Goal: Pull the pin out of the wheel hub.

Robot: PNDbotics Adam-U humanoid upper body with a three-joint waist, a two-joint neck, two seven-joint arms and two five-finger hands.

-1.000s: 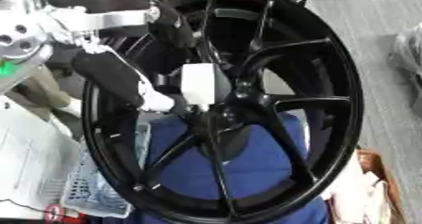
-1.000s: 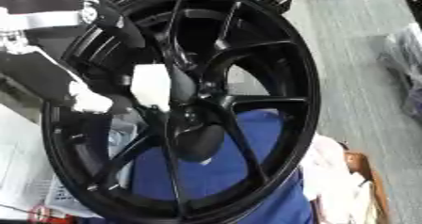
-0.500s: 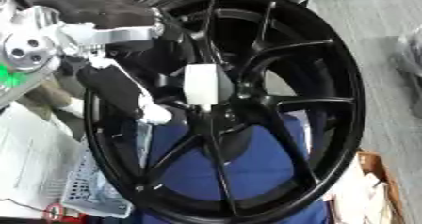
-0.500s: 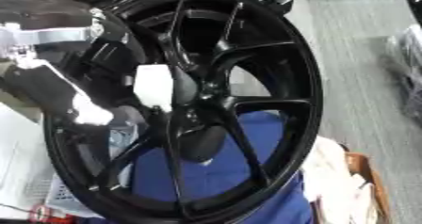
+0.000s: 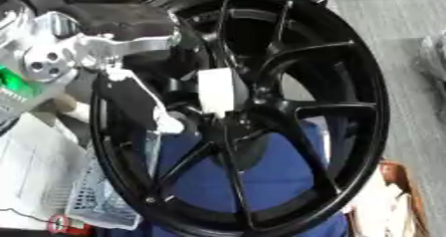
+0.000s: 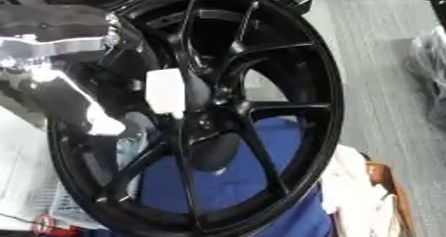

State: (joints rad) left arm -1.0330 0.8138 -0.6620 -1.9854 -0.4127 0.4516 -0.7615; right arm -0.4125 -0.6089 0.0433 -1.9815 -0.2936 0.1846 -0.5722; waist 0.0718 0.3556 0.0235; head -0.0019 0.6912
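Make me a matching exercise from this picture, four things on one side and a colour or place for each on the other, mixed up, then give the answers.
Things:
1. wheel
2. pin
3. cloth
4. left hand

Descriptions:
A. blue, seen through the lower spokes
B. white block at the hub
C. black, fills most of the view
D. reaches in from the view's left, beside the hub

Pairs: 1-C, 2-B, 3-A, 4-D
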